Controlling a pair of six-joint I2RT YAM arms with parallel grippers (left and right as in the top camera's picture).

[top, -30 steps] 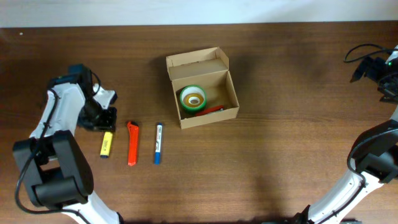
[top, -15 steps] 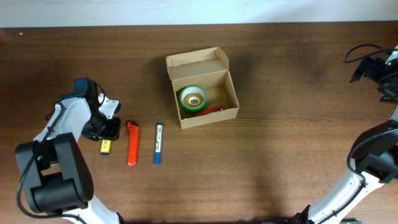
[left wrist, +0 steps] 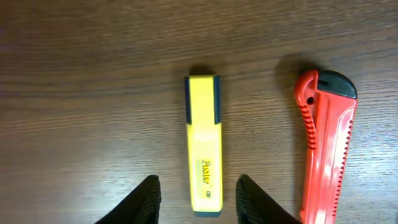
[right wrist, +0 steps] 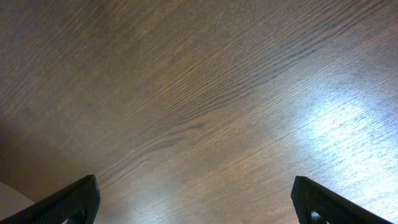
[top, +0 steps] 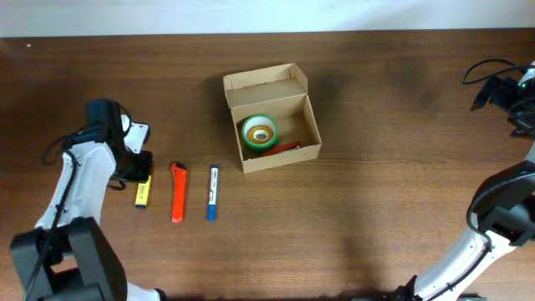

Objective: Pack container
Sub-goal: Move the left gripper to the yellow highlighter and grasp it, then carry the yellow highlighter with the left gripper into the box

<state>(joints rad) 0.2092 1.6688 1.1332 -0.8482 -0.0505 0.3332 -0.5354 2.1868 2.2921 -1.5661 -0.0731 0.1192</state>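
Note:
The tan cardboard container (top: 276,121) stands open at the table's middle, flap lid tilted back. Inside it are a green tape roll (top: 258,131) and a red item (top: 284,148). A yellow highlighter (top: 143,193) lies on the table at the left; in the left wrist view it (left wrist: 203,152) lies lengthwise with its near end between my open left fingers (left wrist: 200,200), not gripped. My left gripper (top: 136,166) hovers just above the highlighter's far end. My right gripper (top: 512,96) is open and empty at the far right edge, over bare wood (right wrist: 199,112).
A red utility knife (top: 177,192) lies right of the highlighter, close to my left fingers (left wrist: 323,143). A blue marker (top: 212,192) lies right of the knife. Black cables trail by the right arm at the table's right edge.
My left gripper has moved from behind the highlighter toward it, then drawn slightly back; its fingers now straddle the highlighter's end. The right arm has not moved.

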